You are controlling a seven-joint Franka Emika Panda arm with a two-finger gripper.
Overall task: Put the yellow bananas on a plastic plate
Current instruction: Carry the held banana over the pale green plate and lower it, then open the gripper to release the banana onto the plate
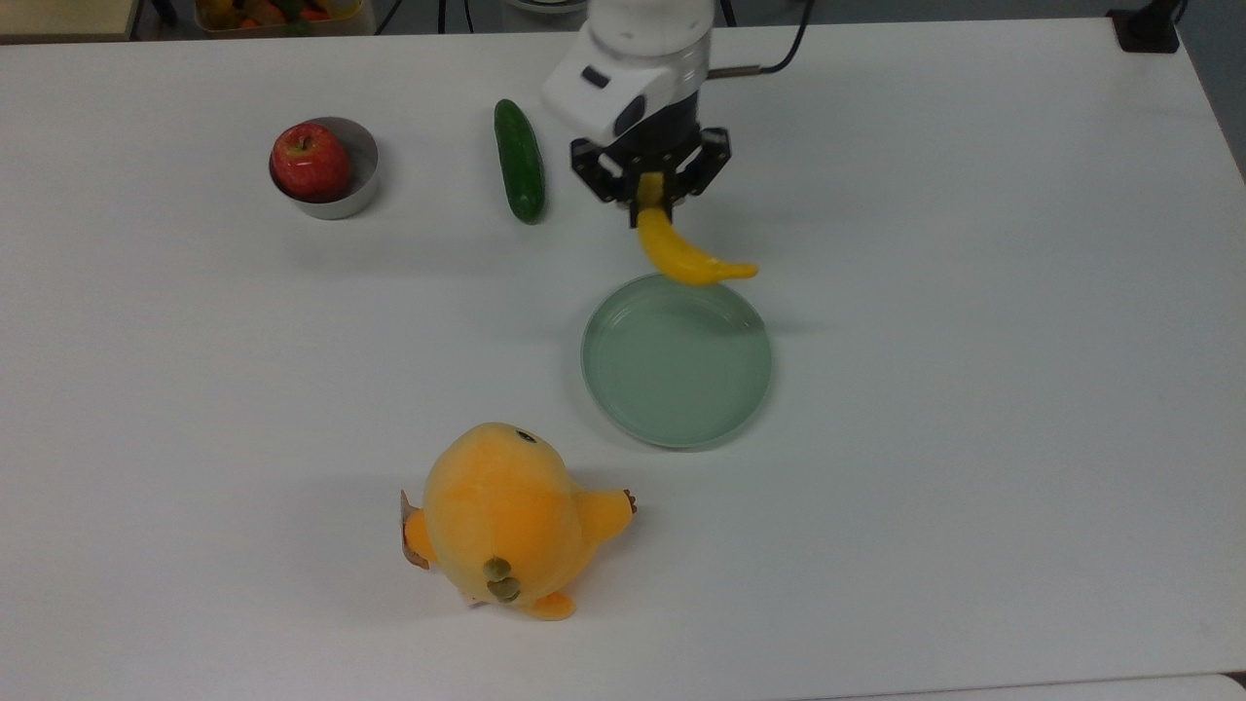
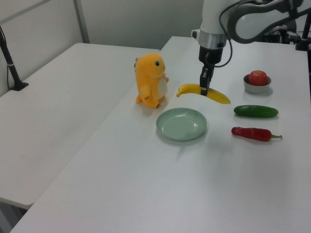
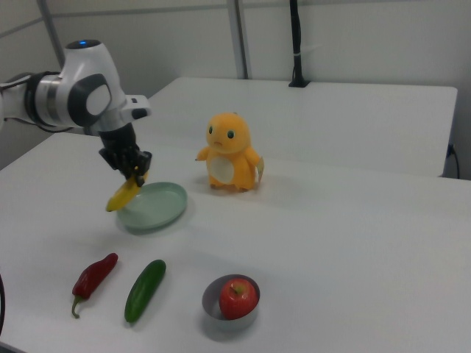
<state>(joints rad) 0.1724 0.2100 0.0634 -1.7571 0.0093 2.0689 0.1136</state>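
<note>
White table (image 1: 973, 389): gripper (image 1: 650, 202) clamps banana (image 1: 681, 256).

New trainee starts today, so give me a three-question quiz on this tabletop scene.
1. True or false: the curved yellow banana already lies on the round mint-green plastic plate.
2. What does the small silver metal bowl hold?
3. Which lies nearer the bowl in the top view: (a) the dark green cucumber, (b) the plump orange plush toy?

Key: 1 false, the gripper holds it in the air; 2 a red apple; 3 a.
</note>
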